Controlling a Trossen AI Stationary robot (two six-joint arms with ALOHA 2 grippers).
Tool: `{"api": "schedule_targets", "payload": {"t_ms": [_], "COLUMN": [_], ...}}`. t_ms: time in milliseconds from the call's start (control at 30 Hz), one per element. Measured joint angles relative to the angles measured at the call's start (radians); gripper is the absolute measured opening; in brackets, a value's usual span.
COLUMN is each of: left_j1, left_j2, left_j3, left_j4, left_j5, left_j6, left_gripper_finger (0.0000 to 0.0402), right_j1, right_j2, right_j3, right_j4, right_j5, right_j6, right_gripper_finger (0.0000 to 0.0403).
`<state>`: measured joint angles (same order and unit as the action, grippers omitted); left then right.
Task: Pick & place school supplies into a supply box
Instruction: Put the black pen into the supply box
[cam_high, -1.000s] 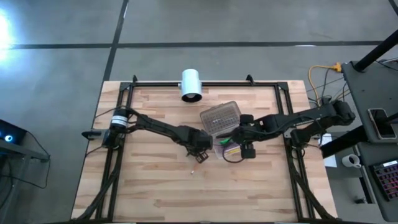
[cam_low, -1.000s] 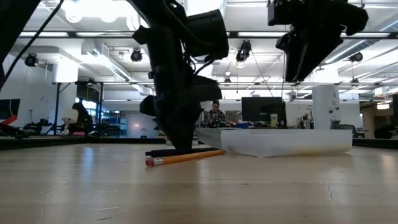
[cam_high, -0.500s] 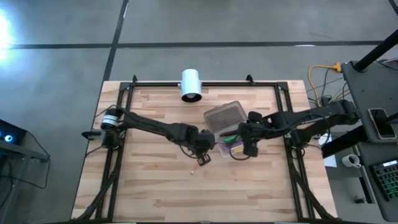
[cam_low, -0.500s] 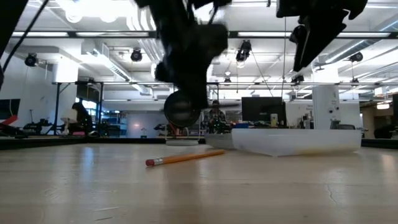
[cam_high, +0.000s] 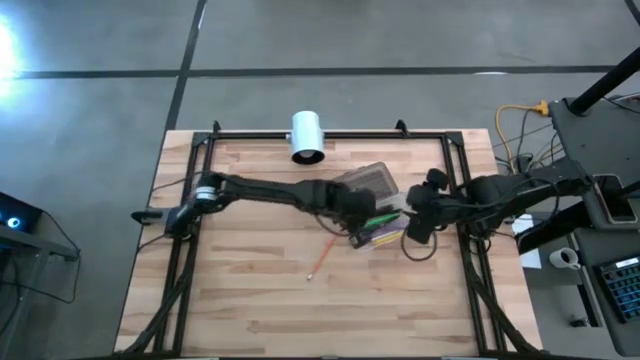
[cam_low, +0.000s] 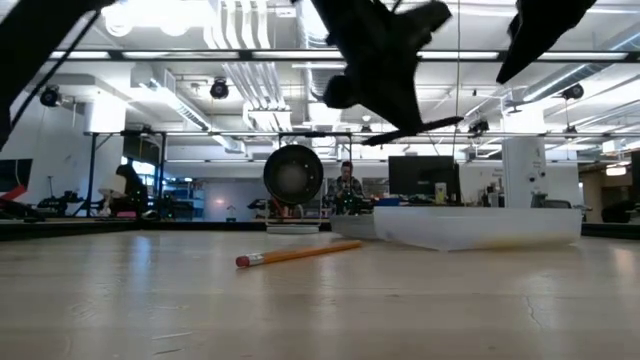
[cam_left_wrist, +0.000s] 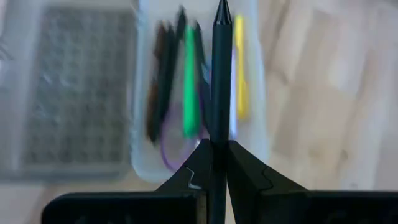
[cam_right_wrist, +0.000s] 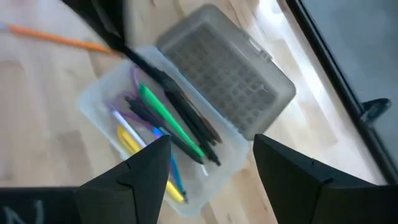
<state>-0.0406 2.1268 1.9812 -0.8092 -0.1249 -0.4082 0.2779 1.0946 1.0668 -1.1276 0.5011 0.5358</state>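
My left gripper is shut on a dark pencil and hangs above the clear supply box; in the low view it is well off the table. In the box lie green, yellow and brown pencils and purple-handled scissors. The grey textured lid lies open on the box's far side. An orange pencil lies flat on the table near the box. My right gripper is open, raised just right of the box. My left gripper pinches the dark pencil between its two fingers at a point on the shaft. The pencil runs along the fingers and its pointed end sticks out past them. It is lifted clear, nearly level, over the open box.
A white cylinder is held up on a stand at the table's far edge, to the left of the box. Dark frame rails run along the table's left, right and far sides. Bare wood lies toward the near edge.
My left gripper took the dark pencil off the table beside the orange one, rose and travelled toward the table's right until it was over the box. The pencil is now lifted clear. My right gripper drew back toward the table's right edge, off the box.
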Motion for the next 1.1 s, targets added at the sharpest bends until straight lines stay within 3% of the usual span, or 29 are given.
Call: {"api": "schedule_targets", "payload": {"t_ms": [333,500,700,933,1100], "left_j1": [0.054,0.059,0.053,0.032,0.021], "left_j2": [0.312,0.307,0.243,0.166,0.123], "left_j3": [0.377,0.235,0.125,0.074,0.079], "left_j4": [-0.107,-0.052,-0.125,-0.136,-0.105], "left_j5": [0.000,0.015,0.019,0.008,-0.079], "left_j6": [0.092,0.075,0.069,0.070,0.076], "left_gripper_finger": [0.0010,0.0020,0.0031,0.0034,0.0041], "right_j1": [0.041,0.041,0.041,0.040,0.040], "right_j2": [-0.084,-0.084,-0.082,-0.079,-0.072], "right_j3": [-0.001,-0.003,-0.012,-0.043,-0.069], "right_j4": [-0.006,-0.022,-0.022,-0.016,-0.003], "right_j5": [0.029,0.051,0.071,0.083,0.082], "right_j6": [0.049,0.048,0.034,0.034,0.045], "right_gripper_finger": [0.0223,0.0223,0.0223,0.0223,0.0224]}}
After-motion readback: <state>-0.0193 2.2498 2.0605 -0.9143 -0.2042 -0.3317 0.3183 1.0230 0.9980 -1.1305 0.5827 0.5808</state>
